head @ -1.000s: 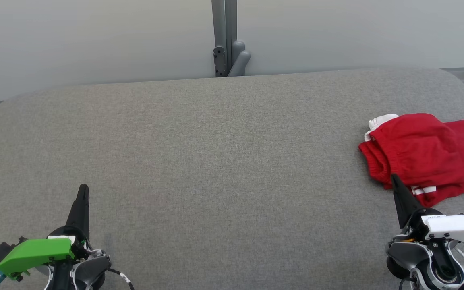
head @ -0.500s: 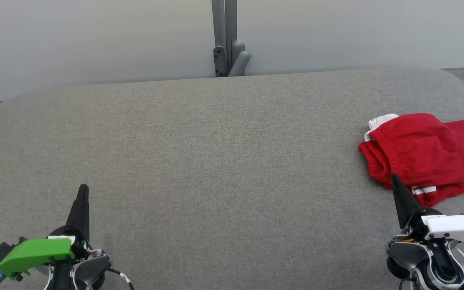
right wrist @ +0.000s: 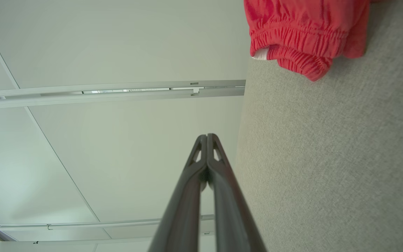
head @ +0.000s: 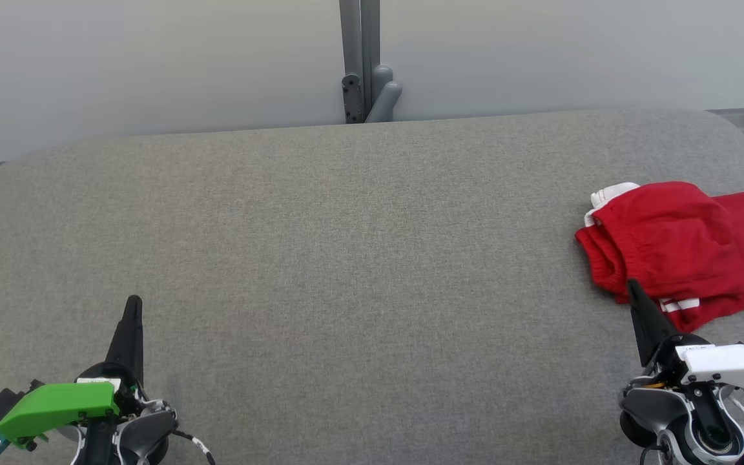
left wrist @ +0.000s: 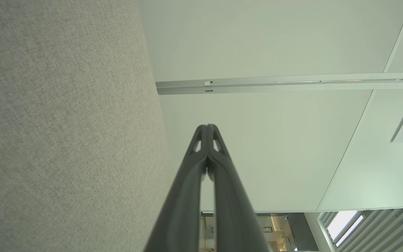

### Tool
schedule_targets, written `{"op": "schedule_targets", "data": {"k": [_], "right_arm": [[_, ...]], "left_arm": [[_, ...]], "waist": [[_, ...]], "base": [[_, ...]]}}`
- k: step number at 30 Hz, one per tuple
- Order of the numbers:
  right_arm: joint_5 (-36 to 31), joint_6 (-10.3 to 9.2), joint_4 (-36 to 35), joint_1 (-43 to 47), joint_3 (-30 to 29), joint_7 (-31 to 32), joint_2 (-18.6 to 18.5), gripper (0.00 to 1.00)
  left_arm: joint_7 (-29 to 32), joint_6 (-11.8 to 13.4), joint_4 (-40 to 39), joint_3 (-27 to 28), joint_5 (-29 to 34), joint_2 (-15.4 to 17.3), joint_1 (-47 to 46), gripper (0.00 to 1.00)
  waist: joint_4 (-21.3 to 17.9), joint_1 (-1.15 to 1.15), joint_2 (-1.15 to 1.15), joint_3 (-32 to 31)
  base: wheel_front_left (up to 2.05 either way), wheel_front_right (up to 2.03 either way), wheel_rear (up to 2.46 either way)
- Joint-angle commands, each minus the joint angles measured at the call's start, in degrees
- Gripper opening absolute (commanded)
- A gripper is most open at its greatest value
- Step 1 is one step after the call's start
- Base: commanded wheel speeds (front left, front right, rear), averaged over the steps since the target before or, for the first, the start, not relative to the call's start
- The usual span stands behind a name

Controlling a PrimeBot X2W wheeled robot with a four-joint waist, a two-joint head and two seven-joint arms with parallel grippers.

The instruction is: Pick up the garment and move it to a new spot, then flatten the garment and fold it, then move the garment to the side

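A red garment [head: 682, 248] with white trim lies folded at the right end of the grey padded table [head: 346, 258]; its elastic waistband [right wrist: 299, 42] appears at the top of the right wrist view. My right gripper [head: 630, 285] is shut and empty, its tip at the garment's near edge in the head view. Far to the lower left, my left gripper [head: 134, 301] is shut and empty above bare fabric. In each wrist view the fingertips meet: left [left wrist: 207, 126], right [right wrist: 207, 135].
A grey post with a bracket [head: 362, 64] stands behind the table's far edge against a pale wall. The table's corners are rounded. Bare grey fabric [left wrist: 65, 122] spreads between the two grippers.
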Motion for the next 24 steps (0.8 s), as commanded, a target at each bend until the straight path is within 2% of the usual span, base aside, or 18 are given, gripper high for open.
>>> {"op": "schedule_targets", "data": {"k": [1,24], "right_arm": [[0.34,0.02,-0.20,-0.49,-0.12,0.13,-0.25,0.00],[0.34,0.02,-0.21,-0.49,-0.12,0.13,-0.26,0.00]], "left_arm": [[0.08,-0.32,-0.25,0.21,-0.08,0.38,-0.77,0.00],[0.07,-0.32,-0.26,0.21,-0.09,0.38,-0.77,0.00]], "waist": [[0.00,0.00,0.00,0.00],[0.00,0.00,0.00,0.00]], "base": [[0.00,0.00,0.00],[0.00,0.00,0.00]]}}
